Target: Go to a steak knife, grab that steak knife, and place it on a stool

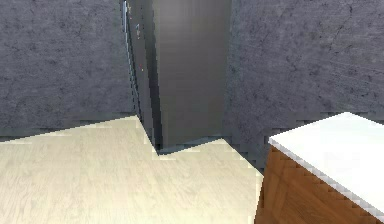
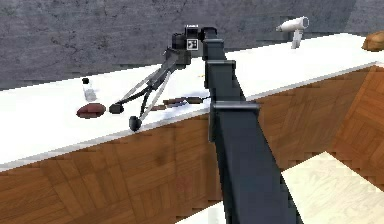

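Note:
In the arm side view a thin dark thing [image 2: 186, 101], perhaps the steak knife, lies flat on the long white countertop [image 2: 40, 130]. The dark arm [image 2: 235, 130] rises from the bottom edge to two white marker squares. My gripper [image 2: 125, 114] slants down to the left from its dark body, its thin fingers [image 2: 148, 88] ending over the countertop just left of the dark thing. I cannot tell whether it holds anything or touches the dark thing.
A reddish-brown lump [image 2: 90, 110] and a small bottle [image 2: 87, 88] stand left of the fingers. A white spouted object [image 2: 293, 27] sits far right on the counter. In the forward view a tall dark grey fridge [image 1: 180, 70] stands in the corner, with a white-topped wooden counter [image 1: 335, 150] at right.

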### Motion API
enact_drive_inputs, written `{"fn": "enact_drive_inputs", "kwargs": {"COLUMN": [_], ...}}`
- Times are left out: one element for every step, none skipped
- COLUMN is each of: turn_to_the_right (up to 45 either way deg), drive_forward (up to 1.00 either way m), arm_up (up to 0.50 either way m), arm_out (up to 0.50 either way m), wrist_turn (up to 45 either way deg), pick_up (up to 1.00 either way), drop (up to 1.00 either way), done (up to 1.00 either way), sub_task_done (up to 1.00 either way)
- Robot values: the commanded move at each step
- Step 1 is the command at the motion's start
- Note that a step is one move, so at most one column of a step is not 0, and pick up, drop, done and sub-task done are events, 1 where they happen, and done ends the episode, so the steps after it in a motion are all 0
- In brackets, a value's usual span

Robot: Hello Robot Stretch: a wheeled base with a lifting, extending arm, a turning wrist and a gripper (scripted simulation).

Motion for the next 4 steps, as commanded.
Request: {"fn": "enact_drive_inputs", "kwargs": {"turn_to_the_right": [0.0, 0.0, 0.0, 0.0], "drive_forward": [0.00, 0.00, 0.00, 0.00], "arm_up": [0.00, 0.00, -0.14, 0.00], "arm_out": [0.00, 0.00, 0.00, 0.00], "wrist_turn": [45.0, 42.0, 0.0, 0.0], "pick_up": [0.00, 0.00, 0.00, 1.00], "drop": [0.00, 0.00, 0.00, 0.00], "done": [0.00, 0.00, 0.00, 0.00], "sub_task_done": [0.00, 0.00, 0.00, 0.00]}}
